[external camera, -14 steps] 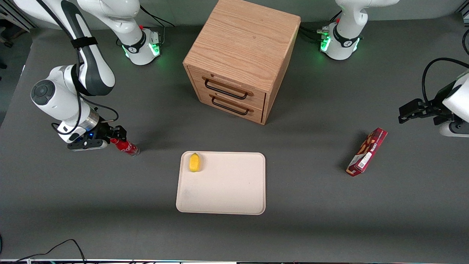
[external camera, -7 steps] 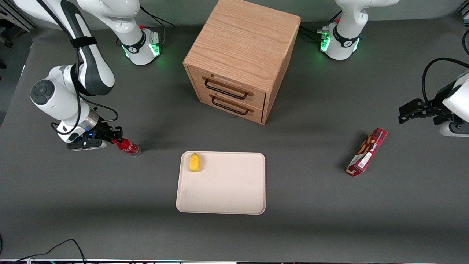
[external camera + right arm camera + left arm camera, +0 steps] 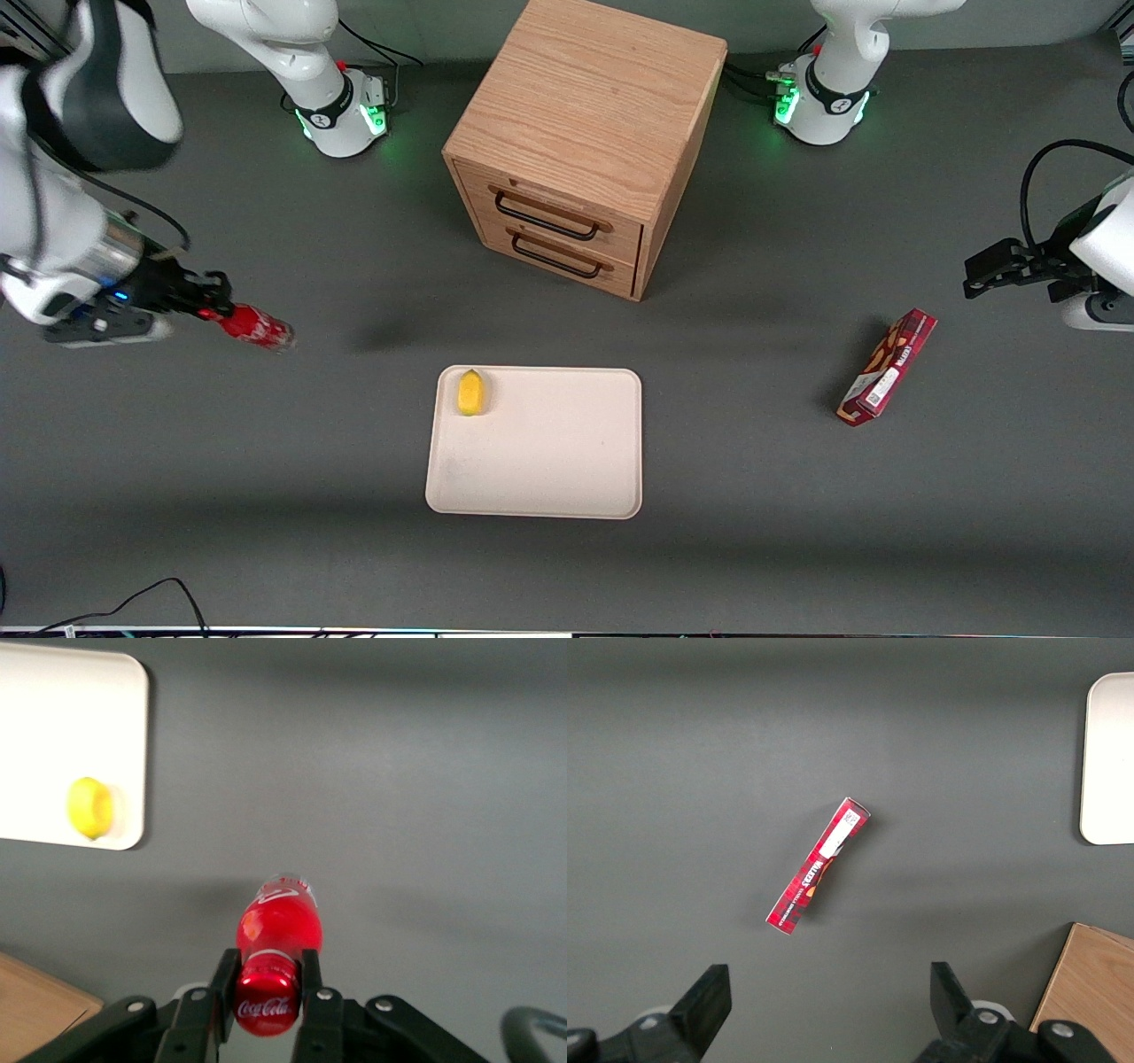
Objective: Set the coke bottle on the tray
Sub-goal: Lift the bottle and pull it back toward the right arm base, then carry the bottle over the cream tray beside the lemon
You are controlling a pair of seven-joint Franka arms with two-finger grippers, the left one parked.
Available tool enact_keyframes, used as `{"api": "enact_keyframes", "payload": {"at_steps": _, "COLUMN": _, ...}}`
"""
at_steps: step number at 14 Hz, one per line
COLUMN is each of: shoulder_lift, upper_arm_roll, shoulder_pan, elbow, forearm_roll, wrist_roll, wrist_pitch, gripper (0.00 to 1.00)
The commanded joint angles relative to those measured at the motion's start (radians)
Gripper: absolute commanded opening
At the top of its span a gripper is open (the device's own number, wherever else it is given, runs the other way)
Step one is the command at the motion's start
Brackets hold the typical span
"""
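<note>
- Clearly, in the front view, the end effector [image 3: 211, 301] is clamped on the neck of the coke bottle [image 3: 252, 326] and carries it above the tabletop [image 3: 797, 549], toward the working arm's end. The bottle's shadow lies apart from it on the grey surface, so I judge it lifted, hanging at a slant with its clear base pointing toward the tray [image 3: 549, 461].
- In the same view the tray lies flat in front of the wooden drawer cabinet [image 3: 585, 142], nearer the camera, well apart from the bottle. A lemon [image 3: 470, 392] sits in the tray corner closest to the bottle. A red snack box [image 3: 888, 367] lies toward the parked arm's end.
- The left wrist view shows only the snack box [image 3: 819, 865], a strip of the tray's rim [image 3: 1107, 762] and a cabinet corner [image 3: 1090, 992]; the bottle is not in it.
- In the right wrist view the fingers [image 3: 309, 967] grip the bottle [image 3: 276, 948] just under its red cap, one on each side. The tray [image 3: 53, 726] with the lemon [image 3: 89, 807] lies apart from it.
- Risk, as I judge it: the hold is high on a narrow neck, so the bottle's body can swing or slip during the carry.
- The nearest tray corner holds the lemon; a short approach could knock it or land the base on it, tipping the bottle.
- Released at this slant, the slim bottle would likely fall and roll, perhaps over the low rim.
</note>
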Motion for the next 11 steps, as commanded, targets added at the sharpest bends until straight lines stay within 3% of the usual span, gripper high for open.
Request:
{"api": "enact_keyframes", "payload": {"at_steps": 1, "shoulder_lift": 0.038, "upper_arm_roll": 0.003, "shoulder_pan": 0.002, "elbow": 0.231, "forearm_roll": -0.034, "wrist_roll": 0.029, "wrist_pitch": -0.185, "gripper": 0.0}}
{"api": "enact_keyframes", "payload": {"at_steps": 3, "shoulder_lift": 0.075, "upper_arm_roll": 0.009, "shoulder_pan": 0.009, "elbow": 0.328, "forearm_roll": -0.076, "wrist_roll": 0.028, "wrist_pitch": -0.262, "gripper": 0.0}}
{"api": "enact_keyframes", "payload": {"at_steps": 6, "shoulder_lift": 0.086, "upper_arm_roll": 0.011, "shoulder_pan": 0.021, "elbow": 0.342, "forearm_roll": -0.067, "wrist_roll": 0.042, "wrist_pitch": -0.268, "gripper": 0.0}}
{"api": "enact_keyframes", "payload": {"at_steps": 11, "shoulder_lift": 0.19, "upper_arm_roll": 0.015, "shoulder_pan": 0.217, "elbow": 0.336, "forearm_roll": -0.067, "wrist_roll": 0.286, "wrist_pitch": -0.189, "gripper": 0.0}}
